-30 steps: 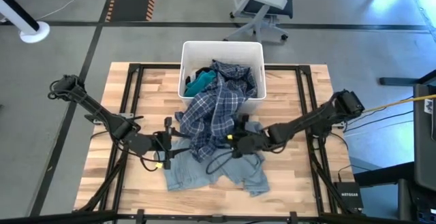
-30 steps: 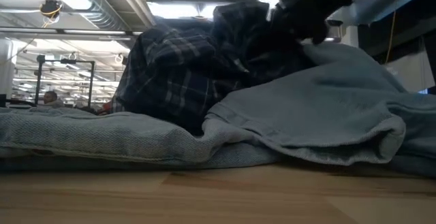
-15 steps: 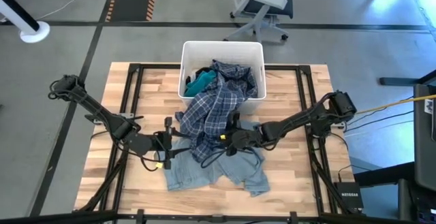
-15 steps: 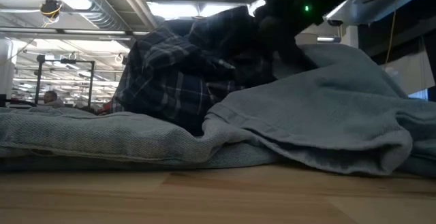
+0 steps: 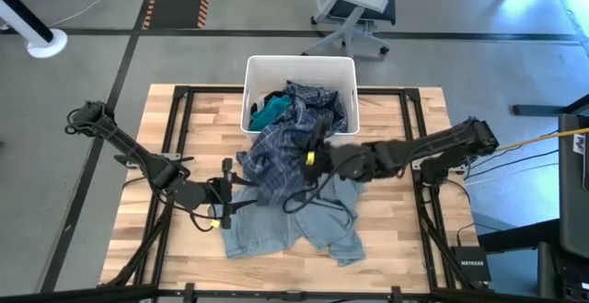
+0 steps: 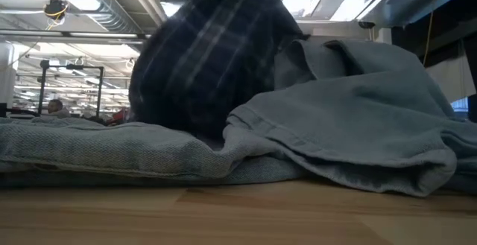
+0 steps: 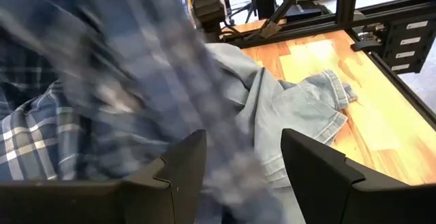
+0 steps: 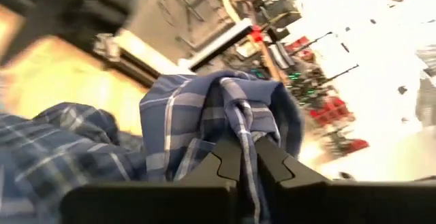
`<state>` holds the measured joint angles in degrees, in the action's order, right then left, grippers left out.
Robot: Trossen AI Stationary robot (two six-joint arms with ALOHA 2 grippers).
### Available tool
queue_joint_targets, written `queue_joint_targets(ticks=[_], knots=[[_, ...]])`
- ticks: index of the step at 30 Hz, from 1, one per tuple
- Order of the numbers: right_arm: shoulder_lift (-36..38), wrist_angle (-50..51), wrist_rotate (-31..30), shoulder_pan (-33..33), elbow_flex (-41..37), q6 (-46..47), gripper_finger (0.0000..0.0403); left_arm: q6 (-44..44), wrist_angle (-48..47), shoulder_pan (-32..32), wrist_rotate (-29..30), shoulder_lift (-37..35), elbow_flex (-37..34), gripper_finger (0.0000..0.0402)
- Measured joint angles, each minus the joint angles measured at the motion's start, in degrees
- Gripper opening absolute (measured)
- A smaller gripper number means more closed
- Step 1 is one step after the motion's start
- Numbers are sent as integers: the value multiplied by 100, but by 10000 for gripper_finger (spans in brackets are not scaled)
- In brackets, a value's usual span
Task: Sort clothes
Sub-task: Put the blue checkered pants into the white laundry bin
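Blue plaid shirt (image 5: 287,146) draped from the white bin (image 5: 342,69) down onto the table (image 5: 405,238), heaped at table centre and spilling toward 6 o'clock. Pinched at its middle by the right gripper (image 5: 311,154): jaws shut tight on a fold of the plaid, plain in the right wrist view, with a bunched peak of fabric (image 8: 225,108) rising just past the 2 dark fingers (image 8: 269,159). Right arm stretched in high from about 3 o'clock, nearly level across the table, wrist over the light blue denim (image 5: 322,225).

Denim spread flat under the shirt, reaching toward 6 o'clock, one folded edge (image 6: 335,156) lifted in the low view with the plaid mound (image 6: 201,59) behind it. Teal piece (image 5: 270,111) and a dark piece beside it inside the bin, at the 12 o'clock end.

Left gripper (image 5: 230,191) at about 8 o'clock of the pile, just beside the denim's edge, jaws standing wide with nothing between them; in its wrist view both fingers (image 7: 180,163) apart, blurred plaid and denim (image 7: 286,101) ahead. Left arm angled in from 9 o'clock, elbow raised off the table's corner.

Small label on a black box (image 5: 471,264) near 4 o'clock off the table, writing too small to read.
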<state>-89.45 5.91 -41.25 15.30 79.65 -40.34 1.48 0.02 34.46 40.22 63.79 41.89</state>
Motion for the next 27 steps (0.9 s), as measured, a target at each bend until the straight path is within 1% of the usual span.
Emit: queue_joint_targets(ticks=[2,5,9,12,16,18,20,22,25,27], knots=[[-2,378,-101,-69,513,-298,18,0,0,0,1,0,0,187],[-2,782,-173,-285,1192,-701,14,0,-2,0,1,1,0,187],[0,1235,-189,-768,1983,-1103,8,0,0,0,1,0,0,187],[-2,1376,-222,-1201,2484,-1309,10,0,-2,0,1,0,0,187],[0,1519,-688,-1727,3077,-1887,9,0,-67,0,1,0,0,187],[11,1527,-926,-2005,3223,-2033,9,-10,-93,0,1,0,0,187],[17,1618,-1069,-2295,3244,-2027,9,-71,-88,0,1,0,0,187],[-18,1947,-1064,-2603,3242,-1841,10,-131,-86,0,1,0,0,187],[-205,2585,-860,-3077,3237,-1203,11,-151,-86,0,1,0,0,187],[-386,2941,-622,-3346,3183,-745,11,-149,-83,0,1,0,0,187]])
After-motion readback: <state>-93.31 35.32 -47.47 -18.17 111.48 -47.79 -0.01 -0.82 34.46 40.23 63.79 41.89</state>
